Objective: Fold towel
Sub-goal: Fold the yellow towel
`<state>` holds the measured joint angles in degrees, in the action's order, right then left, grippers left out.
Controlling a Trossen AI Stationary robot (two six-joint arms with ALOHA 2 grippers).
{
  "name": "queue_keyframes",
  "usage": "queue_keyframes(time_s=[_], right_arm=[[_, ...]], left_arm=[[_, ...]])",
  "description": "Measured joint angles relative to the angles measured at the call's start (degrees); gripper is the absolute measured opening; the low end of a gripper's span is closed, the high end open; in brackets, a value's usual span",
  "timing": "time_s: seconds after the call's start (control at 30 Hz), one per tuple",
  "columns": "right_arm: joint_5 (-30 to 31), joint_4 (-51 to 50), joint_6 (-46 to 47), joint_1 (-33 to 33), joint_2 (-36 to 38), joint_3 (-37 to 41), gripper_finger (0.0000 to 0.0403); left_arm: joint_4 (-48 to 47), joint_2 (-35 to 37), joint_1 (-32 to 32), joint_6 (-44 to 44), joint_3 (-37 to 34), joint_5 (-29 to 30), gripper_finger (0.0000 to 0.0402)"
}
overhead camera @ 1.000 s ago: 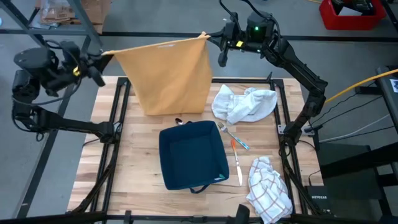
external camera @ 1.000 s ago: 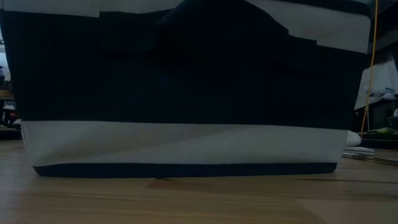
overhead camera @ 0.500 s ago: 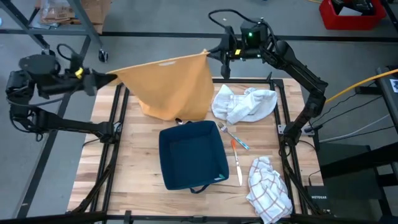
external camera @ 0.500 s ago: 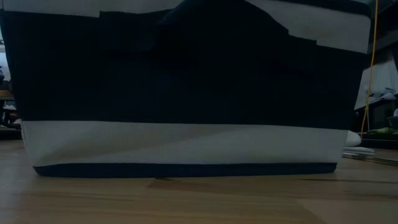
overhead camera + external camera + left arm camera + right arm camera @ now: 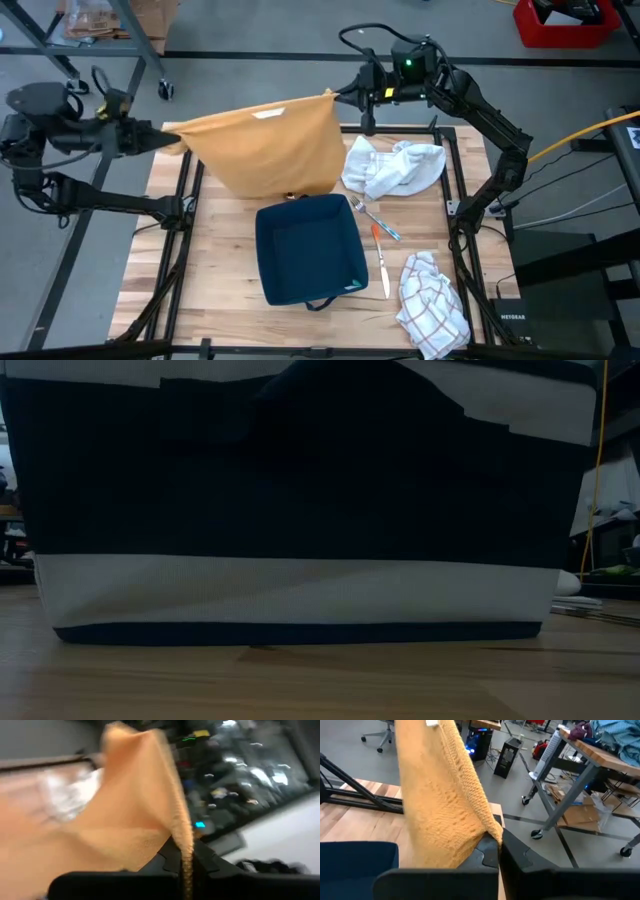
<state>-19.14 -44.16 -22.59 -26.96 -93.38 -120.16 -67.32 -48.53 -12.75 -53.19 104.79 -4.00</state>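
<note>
An orange towel (image 5: 270,150) hangs stretched between my two grippers over the table's far part; its lower edge reaches down beside the dark blue bin (image 5: 308,248). My left gripper (image 5: 170,140) is shut on its left top corner, out past the table's left edge. My right gripper (image 5: 342,95) is shut on its right top corner near the far edge. The towel also fills the left wrist view (image 5: 125,820) and the right wrist view (image 5: 440,805). The low view shows only the bin's wall (image 5: 300,490). My left gripper pinches the towel's left top corner (image 5: 182,847) between its two fingers, coming level from the table's left. The cloth spreads away from it, lifted. My right gripper pinches the right top corner (image 5: 492,832) between its fingers, coming from the table's right; the towel hangs below, its top edge sagging a little.
A white crumpled cloth (image 5: 395,168) lies right of the towel. A checked cloth (image 5: 432,305) lies at the near right corner. Cutlery (image 5: 380,235) lies between them. The dark blue bin stands in the table's middle. Bare wood shows at the near left.
My left gripper has moved toward the near edge, and lower. My right gripper has come slightly lower and nearer. The towel's top edge has dropped and slanted, and its body has bulged out, wider and shorter than before.
</note>
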Motion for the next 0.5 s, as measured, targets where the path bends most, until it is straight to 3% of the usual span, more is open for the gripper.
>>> queue_keyframes(time_s=[0.2,0.5], right_arm=[[-0.04,-1.57,0.00,0.07,-0.44,0.02,0.0001],[4.98,-2.51,-0.44,-2.29,-4.67,0.02,0.0001]], left_arm=[[-21.66,-1.88,0.02,-10.45,-0.11,10.00,0.0000],[-20.91,-5.36,-0.01,-3.34,-1.31,24.53,0.0000]])
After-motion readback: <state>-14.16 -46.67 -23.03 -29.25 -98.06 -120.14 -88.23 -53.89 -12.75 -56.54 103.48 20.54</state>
